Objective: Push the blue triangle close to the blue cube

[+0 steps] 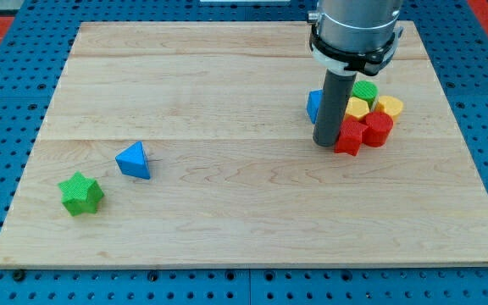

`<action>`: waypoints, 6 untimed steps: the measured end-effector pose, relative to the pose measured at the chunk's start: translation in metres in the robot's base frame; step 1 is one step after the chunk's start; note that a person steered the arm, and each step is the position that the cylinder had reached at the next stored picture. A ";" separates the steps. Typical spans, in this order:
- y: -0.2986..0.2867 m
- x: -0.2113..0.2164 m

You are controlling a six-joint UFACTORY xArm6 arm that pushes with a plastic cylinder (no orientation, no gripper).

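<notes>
The blue triangle [134, 160] lies at the board's lower left. The blue cube [314, 106] sits at the upper right, partly hidden behind my rod. My tip [325, 143] rests on the board just below the blue cube and touching or almost touching the left side of a red block [348, 135]. The triangle is far to the left of my tip and the cube.
A green star block [80, 194] lies left of and below the triangle. Right of my rod is a cluster: a green block [365, 91], two yellow blocks [357, 108] [389, 107] and a second red block [378, 129]. The wooden board [244, 229] sits on a blue pegboard.
</notes>
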State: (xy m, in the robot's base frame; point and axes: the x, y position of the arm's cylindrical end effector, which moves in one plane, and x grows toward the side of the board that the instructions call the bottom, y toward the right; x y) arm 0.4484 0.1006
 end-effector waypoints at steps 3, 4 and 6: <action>-0.112 0.095; -0.174 0.088; -0.222 0.082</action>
State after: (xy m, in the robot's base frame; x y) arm 0.5306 -0.1217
